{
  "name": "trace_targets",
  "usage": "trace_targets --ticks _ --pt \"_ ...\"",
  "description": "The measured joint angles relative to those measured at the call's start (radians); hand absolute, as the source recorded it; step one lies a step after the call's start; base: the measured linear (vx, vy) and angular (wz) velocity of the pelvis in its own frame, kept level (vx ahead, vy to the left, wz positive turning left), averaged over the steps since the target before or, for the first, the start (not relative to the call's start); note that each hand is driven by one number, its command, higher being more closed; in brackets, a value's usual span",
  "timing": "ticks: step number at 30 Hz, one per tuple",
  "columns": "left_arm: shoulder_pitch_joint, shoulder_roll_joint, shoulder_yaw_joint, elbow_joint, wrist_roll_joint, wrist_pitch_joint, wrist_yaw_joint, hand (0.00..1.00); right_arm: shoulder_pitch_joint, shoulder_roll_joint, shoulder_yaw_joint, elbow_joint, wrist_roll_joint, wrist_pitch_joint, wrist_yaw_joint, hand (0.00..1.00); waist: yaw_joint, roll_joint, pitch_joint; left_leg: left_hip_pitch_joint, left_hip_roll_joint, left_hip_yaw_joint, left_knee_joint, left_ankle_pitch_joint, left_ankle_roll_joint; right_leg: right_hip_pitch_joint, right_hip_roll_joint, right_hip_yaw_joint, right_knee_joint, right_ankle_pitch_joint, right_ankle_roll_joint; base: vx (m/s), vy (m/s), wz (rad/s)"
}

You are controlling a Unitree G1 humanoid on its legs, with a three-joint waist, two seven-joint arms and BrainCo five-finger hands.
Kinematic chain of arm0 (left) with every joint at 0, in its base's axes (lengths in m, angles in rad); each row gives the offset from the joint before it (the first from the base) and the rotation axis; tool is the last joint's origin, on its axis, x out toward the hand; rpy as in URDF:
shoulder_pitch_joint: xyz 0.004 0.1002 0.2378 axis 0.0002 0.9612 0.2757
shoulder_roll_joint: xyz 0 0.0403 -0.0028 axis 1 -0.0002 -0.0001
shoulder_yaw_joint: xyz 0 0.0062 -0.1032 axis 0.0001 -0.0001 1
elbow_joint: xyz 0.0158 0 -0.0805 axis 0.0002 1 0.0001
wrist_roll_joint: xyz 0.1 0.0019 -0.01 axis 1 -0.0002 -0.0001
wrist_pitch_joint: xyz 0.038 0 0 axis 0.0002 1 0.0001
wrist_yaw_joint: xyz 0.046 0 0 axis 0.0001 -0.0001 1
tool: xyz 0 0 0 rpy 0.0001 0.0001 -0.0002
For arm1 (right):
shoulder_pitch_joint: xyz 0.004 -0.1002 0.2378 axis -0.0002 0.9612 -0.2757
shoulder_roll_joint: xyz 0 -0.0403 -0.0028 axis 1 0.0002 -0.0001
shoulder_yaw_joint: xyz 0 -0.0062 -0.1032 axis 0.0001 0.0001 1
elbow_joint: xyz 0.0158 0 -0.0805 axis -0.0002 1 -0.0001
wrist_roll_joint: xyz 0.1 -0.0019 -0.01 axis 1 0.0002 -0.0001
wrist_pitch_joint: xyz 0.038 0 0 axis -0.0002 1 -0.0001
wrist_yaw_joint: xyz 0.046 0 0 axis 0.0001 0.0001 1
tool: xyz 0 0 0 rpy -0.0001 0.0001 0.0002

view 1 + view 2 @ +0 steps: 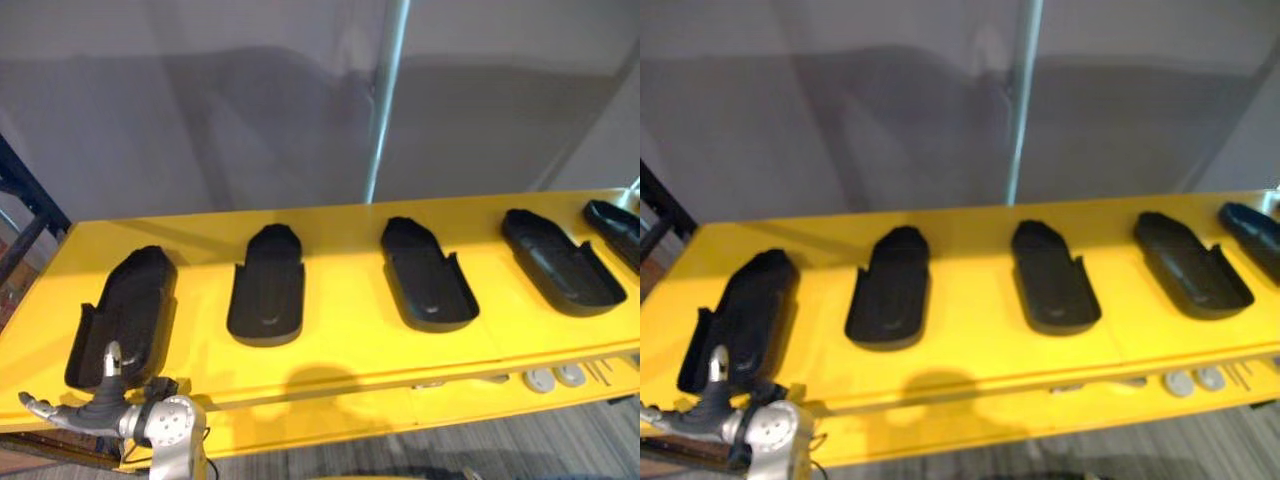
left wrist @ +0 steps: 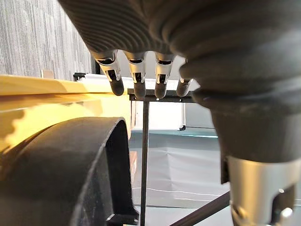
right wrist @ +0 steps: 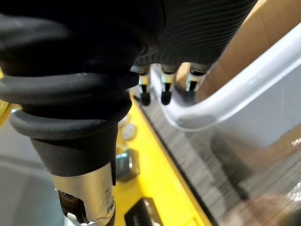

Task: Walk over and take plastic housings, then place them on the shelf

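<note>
While nothing is held yet, stage: reaching for the first pick.
Left hand (image 1: 90, 408): lower left of the frame, at the near edge of the yellow table (image 1: 350, 350); fingers spread and straight, thumb raised, empty.
Nearest housing (image 1: 125, 315): leftmost of the row, just beyond the hand and a little to its right, near end close by the thumb; touching or not, I cannot tell.
Long axis: near edge to far edge, far end leaning slightly right.
Other housings: second (image 1: 267, 285), third (image 1: 427, 275), fourth (image 1: 560, 262) and fifth (image 1: 618, 225) lie open side up, well apart, towards the right edge.
Right hand (image 3: 162, 89): fingers loose and straight beside a white bar (image 3: 244, 70), holding nothing.
Nearer hand: the left, by my judgement.
</note>
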Motion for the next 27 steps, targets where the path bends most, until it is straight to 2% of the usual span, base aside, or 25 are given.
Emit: trace_targets --ticks 8,10,14,16,18,27 --pt "-0.036 0.0 0.01 0.034 0.022 -0.006 0.045 0.0 0.001 -0.002 0.0 0.0 -0.001 0.001 0.0 0.0 -0.003 0.0 0.001 0.001 -0.001 0.004 -0.001 0.0 0.0 -0.002 0.0 0.007 0.0 0.0 0.001 0.0 0.0 0.0" --pt "-0.043 0.001 0.02 0.045 0.037 -0.006 0.062 0.0 0.0 -0.006 0.0 0.0 -0.017 0.001 0.0 0.0 -0.018 0.002 0.001 0.002 0.0 0.007 -0.001 -0.001 0.0 -0.002 0.001 0.01 0.001 0.0 0.001 -0.01 -0.005 -0.02" --pt "-0.053 0.002 0.043 0.059 0.037 -0.006 0.075 0.0 0.008 -0.009 0.0 0.0 -0.02 0.002 0.001 0.0 -0.023 0.006 0.004 0.01 0.004 0.025 -0.001 -0.005 -0.002 -0.006 0.007 0.025 0.003 0.001 -0.001 -0.02 -0.006 -0.13" --pt "-0.055 0.001 0.043 0.067 0.038 -0.006 0.077 0.0 0.012 -0.011 0.0 0.0 -0.025 0.003 0.001 0.0 -0.024 0.016 0.01 0.017 0.006 0.034 0.0 -0.009 -0.003 -0.001 0.01 0.036 0.004 0.001 -0.001 -0.03 -0.012 -0.15" --pt "-0.077 0.002 0.044 0.073 0.039 -0.006 0.077 0.0 0.018 -0.012 0.001 0.0 -0.06 0.003 0.001 0.0 -0.025 0.016 0.013 0.017 0.007 0.035 0.0 -0.009 -0.003 -0.003 0.014 0.036 0.004 0.001 -0.001 -0.04 -0.019 -0.02" --pt "-0.098 0.002 0.052 0.094 0.038 0.016 0.078 0.0 0.02 -0.014 0.016 -0.002 -0.078 0.003 0.001 0.0 -0.028 0.017 0.015 0.018 0.01 0.041 0.004 -0.01 -0.004 -0.005 0.014 0.04 0.009 0.001 -0.001 0.0 -0.001 0.0"
